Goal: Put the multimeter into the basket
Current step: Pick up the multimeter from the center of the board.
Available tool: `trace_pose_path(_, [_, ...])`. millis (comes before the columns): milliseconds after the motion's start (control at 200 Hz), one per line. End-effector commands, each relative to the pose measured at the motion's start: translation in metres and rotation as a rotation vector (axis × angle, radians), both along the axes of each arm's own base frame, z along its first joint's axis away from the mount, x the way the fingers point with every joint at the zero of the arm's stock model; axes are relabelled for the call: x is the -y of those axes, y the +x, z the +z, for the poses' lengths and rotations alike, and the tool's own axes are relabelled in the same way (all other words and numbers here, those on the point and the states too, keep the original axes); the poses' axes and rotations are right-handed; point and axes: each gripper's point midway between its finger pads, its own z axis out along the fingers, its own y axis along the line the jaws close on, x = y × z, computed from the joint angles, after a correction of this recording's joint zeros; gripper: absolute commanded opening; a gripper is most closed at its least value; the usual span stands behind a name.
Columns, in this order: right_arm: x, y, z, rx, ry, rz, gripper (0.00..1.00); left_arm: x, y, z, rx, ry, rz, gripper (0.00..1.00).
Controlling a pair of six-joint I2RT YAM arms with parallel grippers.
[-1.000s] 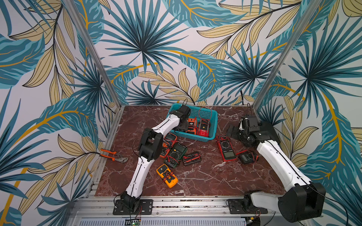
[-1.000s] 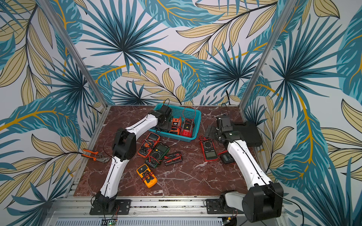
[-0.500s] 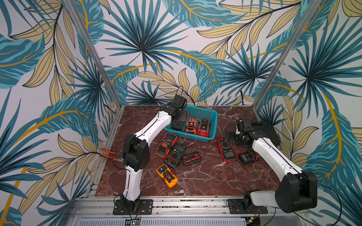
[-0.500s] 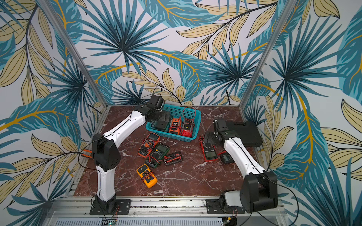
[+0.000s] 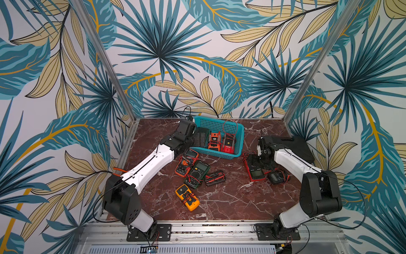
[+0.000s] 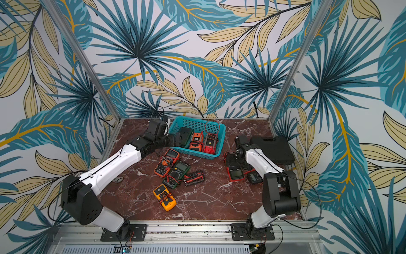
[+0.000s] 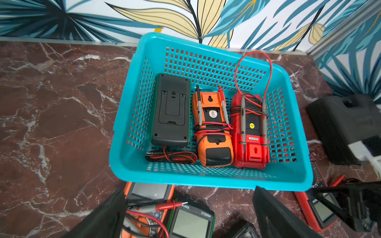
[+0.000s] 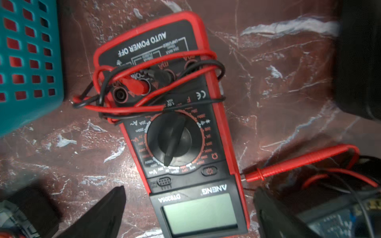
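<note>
The multimeter (image 8: 181,134) next in line looks to be the red-cased one, laid flat on the marble (image 8: 278,82), display up, leads (image 8: 144,82) wrapped round the jack end. It's sat right under the right gripper (image 8: 189,193), whose fingers are spread wide with nothing held, and the display end is caught between them. Its long axis runs straight away from the gripper, across the line between the fingers, so the narrow width is what'd likely get pinched. The basket (image 5: 240,140) is parked just past the meter's far end, off toward the left arm's side, with three meters (image 7: 212,127) laid inside. The left gripper (image 7: 188,194) is spread and empty too, hung at the basket's near rim over other meters (image 7: 191,222). So the right arm is judged nearer.
</note>
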Motion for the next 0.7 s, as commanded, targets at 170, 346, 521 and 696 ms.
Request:
trace_pose_path(170, [-0.004, 0.002, -0.012, -0.048, 0.033, 0.016, 1.0, -0.022, -0.012, 0.029, 0.163, -0.067, 0.081, 1.0])
trace_pose_path(346, [0.001, 0.004, -0.024, -0.074, 0.001, -0.003, 0.99, -0.019, -0.011, 0.025, 0.149, -0.071, 0.07, 1.0])
trace_pose_path(521, [-0.005, 0.005, -0.032, -0.078, 0.029, 0.004, 0.99, -0.019, -0.011, 0.018, 0.13, -0.076, 0.075, 1.0])
trace_pose_path(696, [-0.009, 0.006, -0.039, -0.086, 0.042, -0.005, 0.99, -0.016, -0.008, 0.019, 0.149, -0.099, 0.076, 1.0])
